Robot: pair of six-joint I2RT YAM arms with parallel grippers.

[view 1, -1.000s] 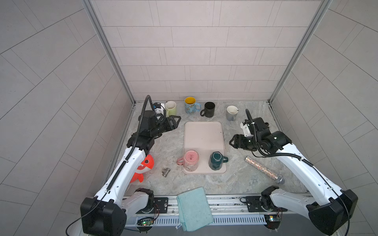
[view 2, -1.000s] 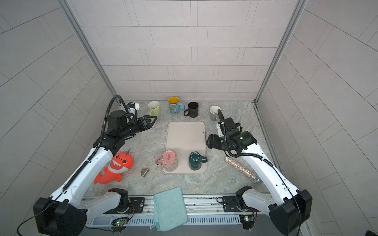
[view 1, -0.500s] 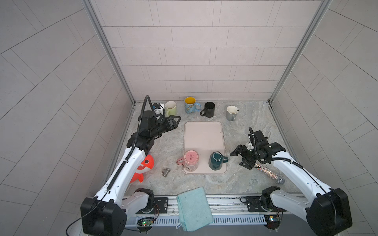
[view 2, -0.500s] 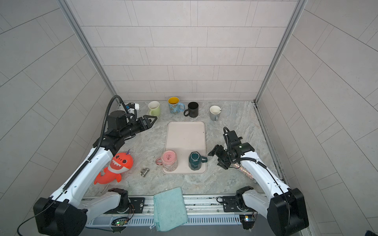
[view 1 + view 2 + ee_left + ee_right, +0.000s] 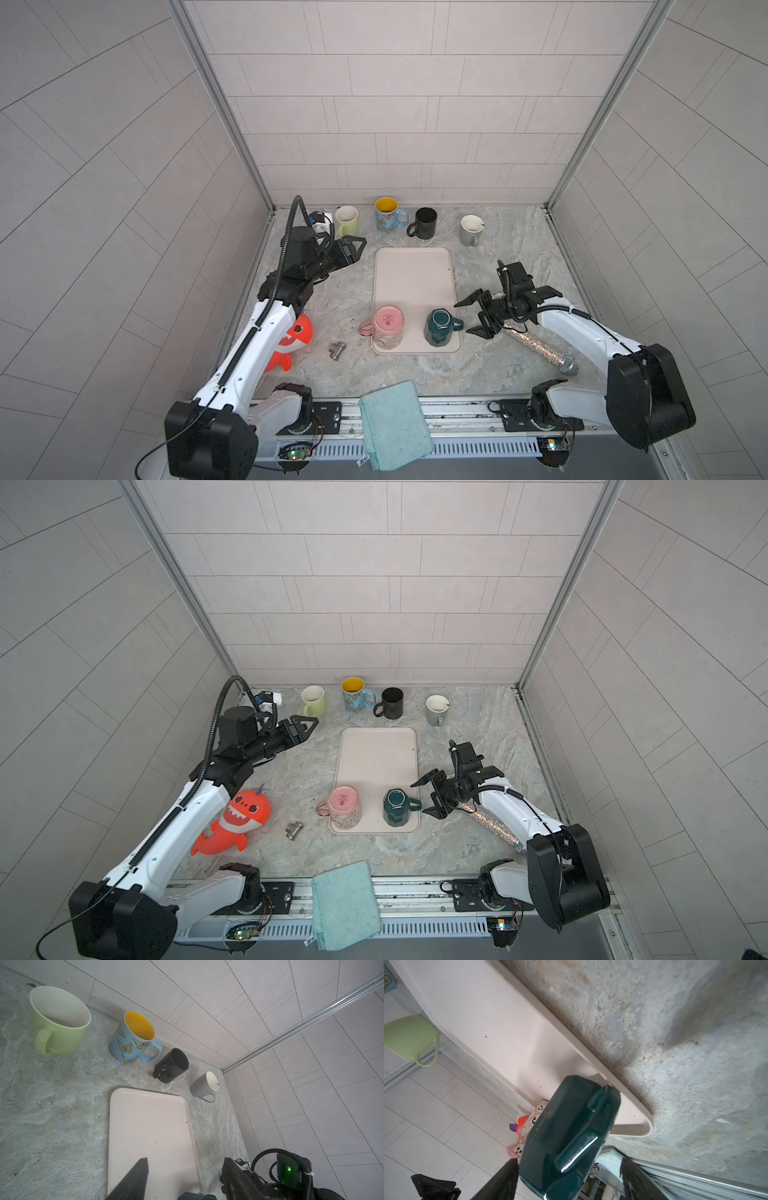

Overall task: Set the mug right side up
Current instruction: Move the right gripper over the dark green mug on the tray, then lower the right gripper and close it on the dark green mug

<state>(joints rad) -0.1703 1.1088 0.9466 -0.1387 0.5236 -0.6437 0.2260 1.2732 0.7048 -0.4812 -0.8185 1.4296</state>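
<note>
I place everything against the tray [image 5: 411, 278]. My left gripper [image 5: 360, 250] hangs off the tray's far left corner, jaws apart and holding nothing. I read that as parked clear so it does not crowd the work.

My right gripper [image 5: 466, 318] sits low just off the tray's right edge, by the corner nearest that arm's base. It is rolled on its side, with jaws spread wide and empty. I judge it is held that way to take the dark green mug [image 5: 438, 328] from the side. That mug stands rim down, base up, on the tray in that same corner, and it needs flipping.

In the right wrist view the mug [image 5: 566, 1136] fills the gap between the fingers [image 5: 508, 1176]. It is not clamped, though I cannot tell whether one finger brushes it.

A pink mug [image 5: 388, 326] also stands upside down, at the tray's near left corner.

The green mug's handle [image 5: 456, 323] juts over the tray's right edge toward the gripper, so I expect a tight side approach.
</note>
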